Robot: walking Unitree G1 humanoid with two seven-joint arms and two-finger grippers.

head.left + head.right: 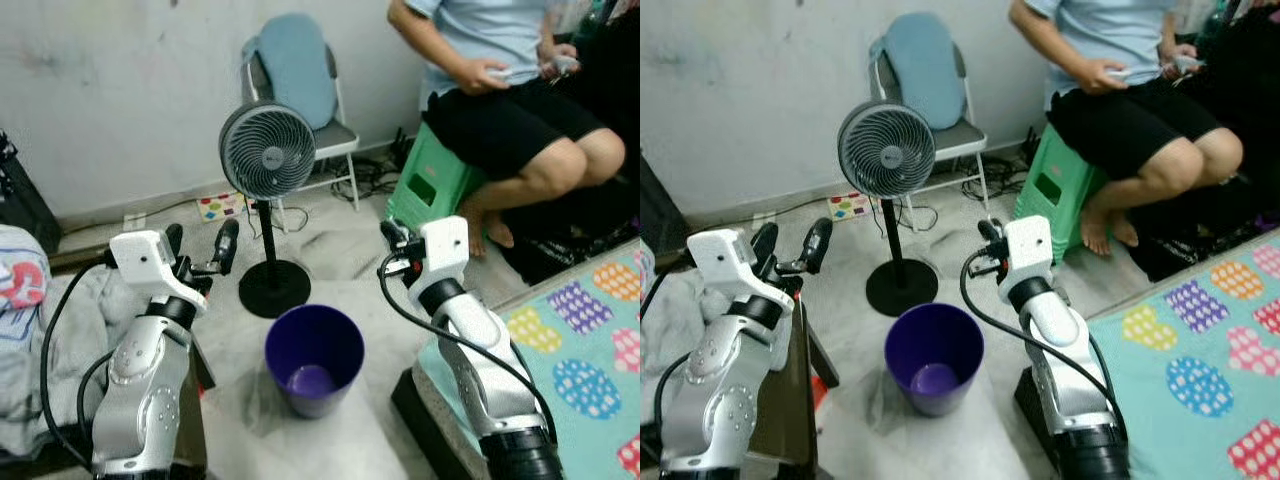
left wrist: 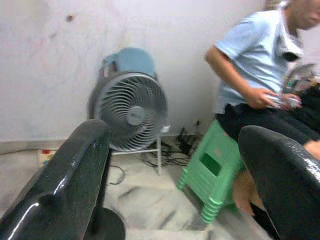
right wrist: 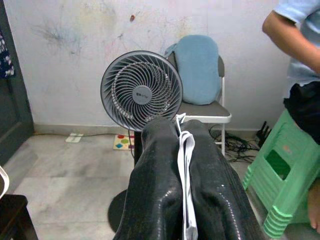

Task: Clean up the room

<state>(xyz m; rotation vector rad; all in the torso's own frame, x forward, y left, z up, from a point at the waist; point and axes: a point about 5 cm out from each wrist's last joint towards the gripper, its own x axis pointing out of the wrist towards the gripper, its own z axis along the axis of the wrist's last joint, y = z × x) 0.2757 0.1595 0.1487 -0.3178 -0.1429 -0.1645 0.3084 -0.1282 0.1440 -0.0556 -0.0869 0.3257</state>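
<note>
A purple bin [image 1: 314,358] is standing upright on the floor between the two arms, its mouth facing up and something pale purple lying at its bottom. The right tool [image 3: 181,131] is hovering above and just right of the bin, its fingers [image 3: 215,190] pressing together on a thin white strip [image 3: 185,180]; the strip is running lengthwise along the fingers, pointing toward the standing fan [image 1: 267,151]. The left tool [image 1: 200,243] is holding its fingers [image 2: 65,185] well apart, gripping nothing, left of the fan. A person [image 1: 500,80] is sitting on a green stool [image 1: 430,185].
</note>
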